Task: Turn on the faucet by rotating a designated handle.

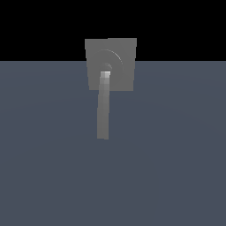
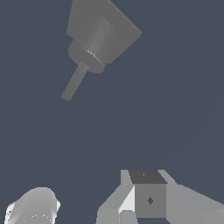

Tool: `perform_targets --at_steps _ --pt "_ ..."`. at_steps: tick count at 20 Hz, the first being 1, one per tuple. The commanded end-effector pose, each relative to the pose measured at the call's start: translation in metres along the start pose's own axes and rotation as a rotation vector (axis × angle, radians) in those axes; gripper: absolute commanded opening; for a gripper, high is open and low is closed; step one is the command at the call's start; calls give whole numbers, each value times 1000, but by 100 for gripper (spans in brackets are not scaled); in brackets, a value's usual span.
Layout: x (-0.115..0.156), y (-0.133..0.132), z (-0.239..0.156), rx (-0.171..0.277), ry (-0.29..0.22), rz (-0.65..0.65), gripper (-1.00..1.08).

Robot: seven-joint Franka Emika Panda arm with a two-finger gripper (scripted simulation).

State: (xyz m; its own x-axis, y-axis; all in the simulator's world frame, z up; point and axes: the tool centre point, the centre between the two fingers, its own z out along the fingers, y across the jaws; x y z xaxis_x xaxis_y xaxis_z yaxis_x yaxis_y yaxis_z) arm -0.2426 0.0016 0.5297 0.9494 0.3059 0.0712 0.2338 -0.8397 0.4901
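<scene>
Faucet (image 1: 121, 53) stands at far end of floor, handle (image 1: 103, 108) sticking out from its middle. Hand (image 2: 94, 210) far off, touching nothing; open or closed, can't tell. Next: get beside handle tip, push sideways slow.

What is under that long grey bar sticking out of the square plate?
Under the handle only the bare blue-grey floor shows. The strip directly beneath it is covered, as is the plate's centre.

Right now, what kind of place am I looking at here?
Probably a bare simulated test scene, not a real room: a flat blue-grey floor, a black void behind, and one untextured grey faucet with its long handle.
</scene>
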Motion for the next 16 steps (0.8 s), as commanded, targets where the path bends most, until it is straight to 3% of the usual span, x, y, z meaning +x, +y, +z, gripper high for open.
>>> perform_targets --at_steps 1,9,16 --pt "4 4 -13 -123 14 -83 -100" --pt "20 4 -59 -518 -19 -363 -100" --pt "41 -15 -99 -856 -142 -623 -100"
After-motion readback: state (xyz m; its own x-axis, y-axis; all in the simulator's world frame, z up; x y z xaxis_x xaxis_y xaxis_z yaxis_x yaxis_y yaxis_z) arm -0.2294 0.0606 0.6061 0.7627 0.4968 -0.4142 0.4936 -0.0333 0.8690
